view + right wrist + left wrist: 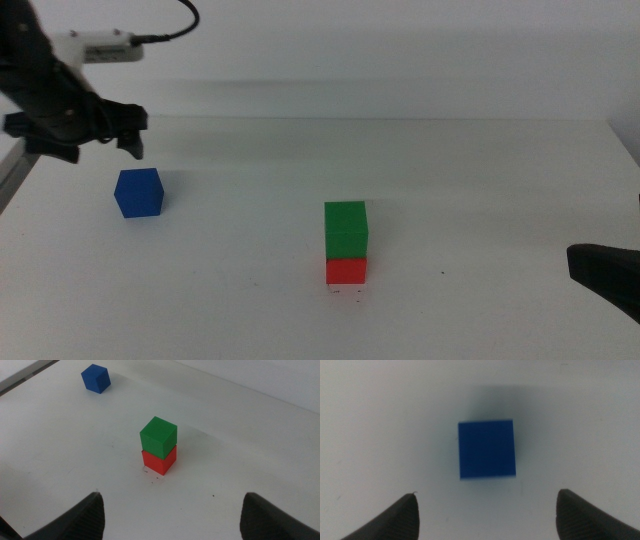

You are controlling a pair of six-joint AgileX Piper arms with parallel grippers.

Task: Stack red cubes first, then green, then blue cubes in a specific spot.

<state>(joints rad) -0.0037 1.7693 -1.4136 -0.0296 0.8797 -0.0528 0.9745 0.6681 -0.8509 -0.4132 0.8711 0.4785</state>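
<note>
Left wrist view: blue cube [486, 449] lies below open left claw [485, 510]

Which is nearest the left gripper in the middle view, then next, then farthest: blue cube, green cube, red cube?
From the left gripper, open above the table's left side:
1. Blue cube, just below it in the picture, alone on the table.
2. Green cube, mid-table, on top of the stack.
3. Red cube, under the green, marginally farther.

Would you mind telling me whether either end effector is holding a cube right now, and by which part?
Nothing is held. The left end effector hangs open above the blue cube, not touching it; the right end effector waits open, away from the green cube on the red cube.
</note>
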